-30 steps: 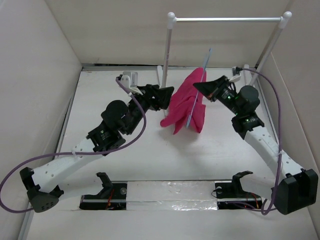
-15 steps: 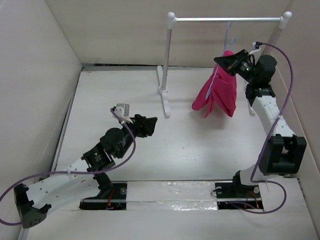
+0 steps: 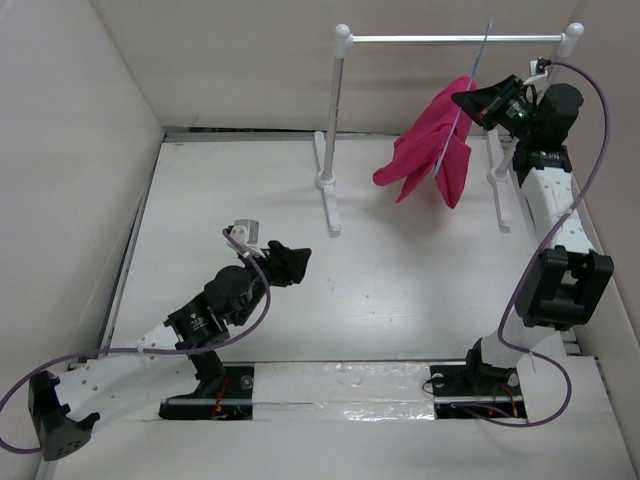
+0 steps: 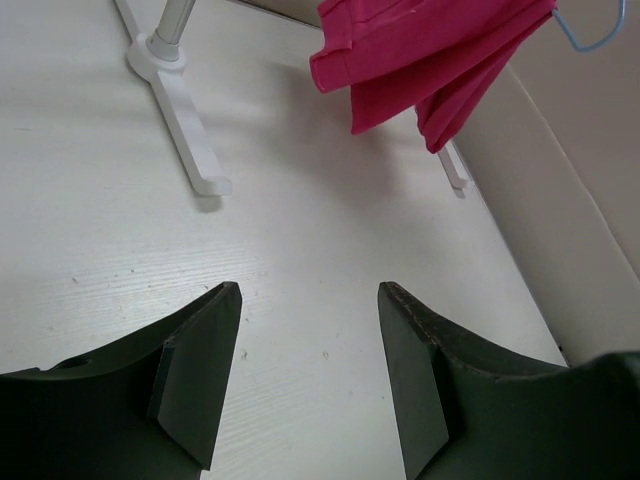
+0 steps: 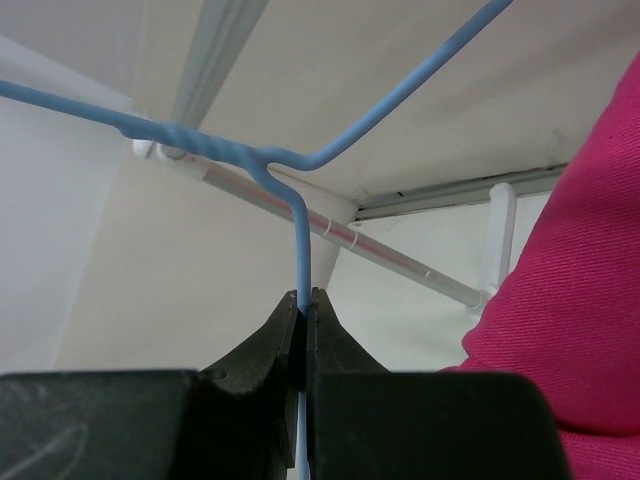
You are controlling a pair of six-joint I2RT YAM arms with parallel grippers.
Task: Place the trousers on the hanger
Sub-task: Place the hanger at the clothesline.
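Right gripper (image 5: 303, 302) clenched on hanger (image 5: 303, 255) wire just below twisted neck, raised at 1 o'clock in top view, near rack (image 3: 450, 39) bar. Trousers (image 3: 432, 150) draped over hanger, hanging clear of table (image 3: 400, 270). Left gripper (image 4: 308, 292) released, jaws apart, low toward 7 o'clock, holding nothing.

Table (image 3: 400, 290): white, faintly grained board. Standing on it, one rack (image 3: 338, 110), each white post on a long flat foot. Two arm mounts (image 3: 205, 390) sit along the edge opposite the rack.
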